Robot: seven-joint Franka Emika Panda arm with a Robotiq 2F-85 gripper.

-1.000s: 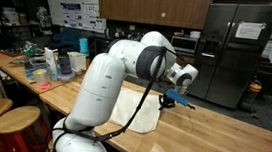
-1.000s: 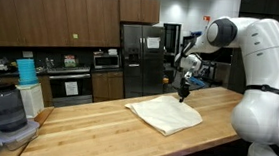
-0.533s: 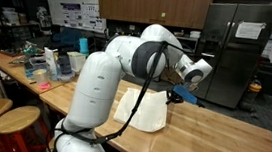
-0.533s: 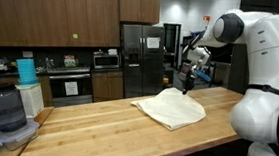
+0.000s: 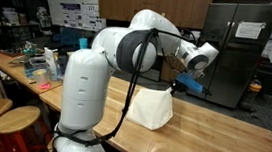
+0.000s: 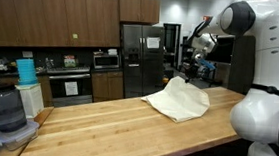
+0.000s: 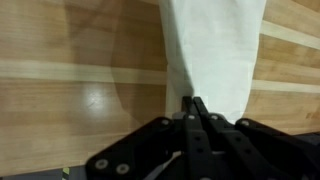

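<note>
Dark cabinets (image 6: 44,20) and a steel fridge (image 6: 141,58) stand behind the long pale wooden table (image 6: 96,125). A white fabric cloth (image 6: 181,99) sits right of centre in an exterior view, one edge raised off the wood and the rest draped on it. The black pincer (image 6: 189,72) is clamped tight on that raised edge (in the wrist view the fabric hangs from the joined fingertips (image 7: 200,118)). Lifting well, I judge, means a firm pinch and a slow, straight rise, so the cloth neither slips nor drags. The white arm (image 5: 128,50) arches high over its base, wrist turned down toward the table.
</note>
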